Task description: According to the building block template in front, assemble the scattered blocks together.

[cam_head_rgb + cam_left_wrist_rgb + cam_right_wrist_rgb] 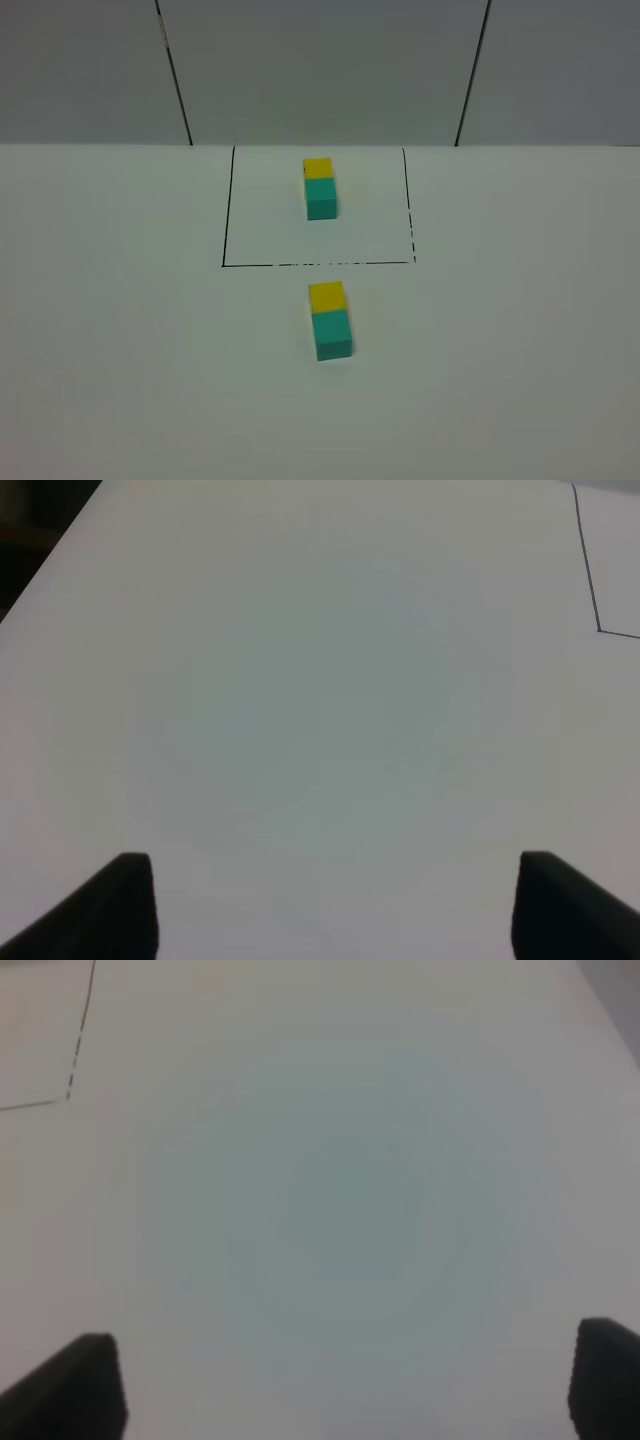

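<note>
Template: the building block template [320, 188] stands inside the black drawn rectangle [228, 205] at the far side of the white table [120, 330]; its yellow cube lies farther from the robot, its teal cube nearer, the two touching in a row.
Work pair: the scattered blocks lie just outside the rectangle's near edge, in line with the template. The yellow block [327, 296] touches the teal block [333, 334], yellow on the far side, teal on the near side.
Reason for placement: this order and direction copy the template, so the pair reads as a finished match; judged from the layout, assembly appears complete.
Left gripper: the left gripper [335, 905] hangs above bare table, fingers [125, 905] spread wide, nothing between them. A corner of the rectangle shows at the edge of its view; no block is in sight.
Right gripper: the right gripper [350, 1385] is likewise spread wide and empty over bare table, with a dashed corner of the rectangle visible.
Reason for gripper posture: both stand well apart from the blocks, so neither can disturb the joined pair.
Arm visibility: neither arm appears in the high view.
Risk: low; a nudge could part the blocks.
</note>
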You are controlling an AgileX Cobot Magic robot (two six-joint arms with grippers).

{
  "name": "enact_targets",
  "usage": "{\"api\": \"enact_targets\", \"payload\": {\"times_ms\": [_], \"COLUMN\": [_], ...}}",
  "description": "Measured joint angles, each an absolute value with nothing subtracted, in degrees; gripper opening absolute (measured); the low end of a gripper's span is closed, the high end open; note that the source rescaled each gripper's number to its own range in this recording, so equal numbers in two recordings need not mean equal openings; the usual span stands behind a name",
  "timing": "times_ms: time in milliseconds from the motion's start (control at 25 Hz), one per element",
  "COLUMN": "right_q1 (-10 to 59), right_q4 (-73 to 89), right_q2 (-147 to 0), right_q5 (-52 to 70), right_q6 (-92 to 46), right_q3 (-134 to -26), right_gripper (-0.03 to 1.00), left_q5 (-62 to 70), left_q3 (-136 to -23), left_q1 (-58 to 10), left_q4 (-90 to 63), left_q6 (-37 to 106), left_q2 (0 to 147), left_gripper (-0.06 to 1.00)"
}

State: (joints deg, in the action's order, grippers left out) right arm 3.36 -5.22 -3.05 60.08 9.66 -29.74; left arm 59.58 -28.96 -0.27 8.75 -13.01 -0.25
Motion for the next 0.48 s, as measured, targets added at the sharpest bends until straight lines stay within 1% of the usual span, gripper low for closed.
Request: {"api": "enact_targets", "payload": {"times_ms": [480], "right_q1": [3.4], "right_q4": [-5.2], "right_q2": [-3.0], "right_q5": [59.7], "right_q6": [9.7], "right_q3": [-28.7], "right_gripper": [0.81], "left_q5": [59.6], "left_q3": [-29.0], "left_q1": [-0.3], "left_q4": [8.7], "left_q6": [-13.0], "left_q2": [-0.3], "left_gripper": [0.6]}}
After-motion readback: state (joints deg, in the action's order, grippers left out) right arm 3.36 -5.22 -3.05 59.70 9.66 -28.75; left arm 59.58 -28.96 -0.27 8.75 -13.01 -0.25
